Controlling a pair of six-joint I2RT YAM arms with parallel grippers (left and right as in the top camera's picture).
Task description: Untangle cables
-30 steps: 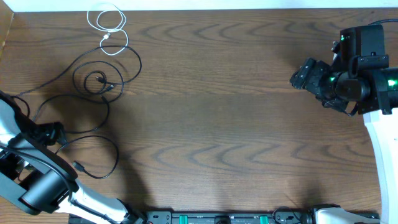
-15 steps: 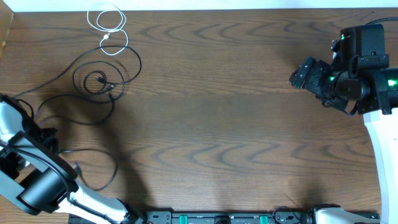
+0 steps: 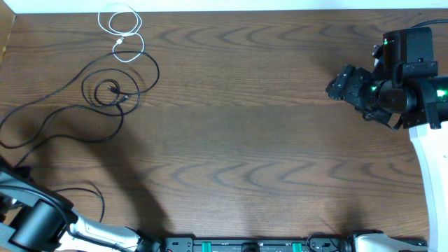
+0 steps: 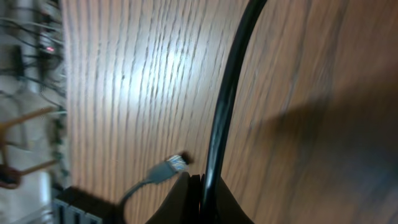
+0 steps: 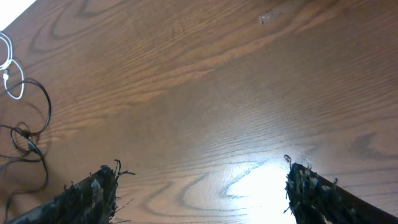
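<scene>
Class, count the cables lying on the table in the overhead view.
3, tentatively: a white cable coiled at the far left corner; a black cable looped beside it, trailing left; another black loop at the near left. Black strands cross, so the count may differ.

left hand (image 4: 198,194): closes from wide to pinched on black cable (image 4: 227,106) | left arm (image 3: 35,220): draws back to corner of counter (image 3: 245,140) | black cable: loop beside hand dragged along, now smaller

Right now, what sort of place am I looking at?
Probably a robotics lab or test bench: a brown wood-grain table, a black-and-white robot arm at its edge, and thin black cables sprawled on it.
</scene>
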